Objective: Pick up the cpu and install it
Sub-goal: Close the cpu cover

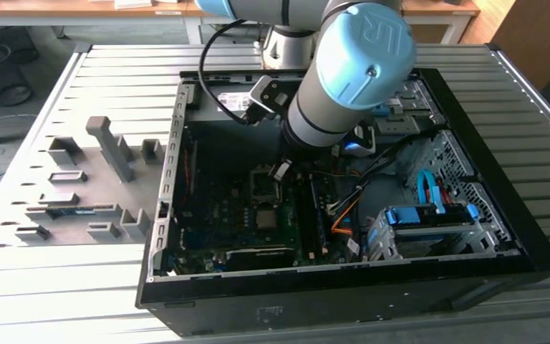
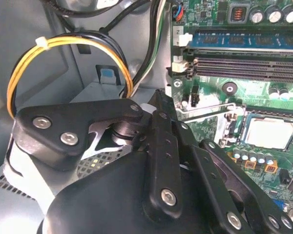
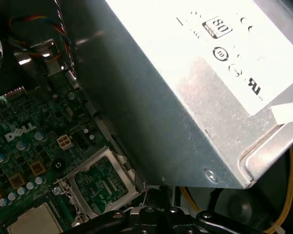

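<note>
Hovering inside the case (image 1: 351, 290), my hand (image 2: 156, 122) hangs just beside the power supply (image 3: 185, 97); it is pressed together. The cpu (image 2: 269, 132) lies in the open socket (image 2: 271, 115), at seven o'clock from my arm (image 1: 351, 72) in the exterior view. I judge the yellow cable (image 2: 14, 78) could snag my hand, or a skewed push could bend pins. The supply's white label (image 3: 224, 44) carries printed marks.

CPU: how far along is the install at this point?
Looks done: the cpu lies in the socket. In hand: nothing I can see; the gripper is apart from it, beside the power supply. Left: the load plate stands open, not clamped over the cpu.
</note>
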Robot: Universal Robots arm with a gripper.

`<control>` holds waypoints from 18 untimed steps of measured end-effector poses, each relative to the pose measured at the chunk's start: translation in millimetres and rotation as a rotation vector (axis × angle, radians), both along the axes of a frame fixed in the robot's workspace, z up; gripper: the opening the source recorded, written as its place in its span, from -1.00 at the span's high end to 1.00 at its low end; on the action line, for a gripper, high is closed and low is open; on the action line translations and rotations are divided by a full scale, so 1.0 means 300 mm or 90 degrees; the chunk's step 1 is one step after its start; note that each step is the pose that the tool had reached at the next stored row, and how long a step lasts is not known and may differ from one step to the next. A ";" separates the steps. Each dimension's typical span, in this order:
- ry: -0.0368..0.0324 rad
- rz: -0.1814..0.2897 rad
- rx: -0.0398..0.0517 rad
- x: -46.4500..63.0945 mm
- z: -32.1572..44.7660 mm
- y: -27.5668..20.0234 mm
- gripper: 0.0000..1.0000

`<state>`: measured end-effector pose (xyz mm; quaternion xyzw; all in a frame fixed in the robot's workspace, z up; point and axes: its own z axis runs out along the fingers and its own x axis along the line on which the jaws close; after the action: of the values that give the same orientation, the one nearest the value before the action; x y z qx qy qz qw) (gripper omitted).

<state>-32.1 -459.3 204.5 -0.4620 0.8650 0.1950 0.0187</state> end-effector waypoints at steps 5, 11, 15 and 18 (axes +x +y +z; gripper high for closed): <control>-0.0044 0.000 0.0022 -0.011 0.006 0.000 0.80; -0.0104 0.000 0.0042 -0.025 0.015 -0.001 0.80; -0.0141 0.000 0.0061 -0.032 0.024 -0.002 0.80; -0.0155 0.000 0.0077 -0.034 0.029 -0.003 0.80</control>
<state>-42.4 -460.2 213.2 -0.4642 0.8635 0.1946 0.0320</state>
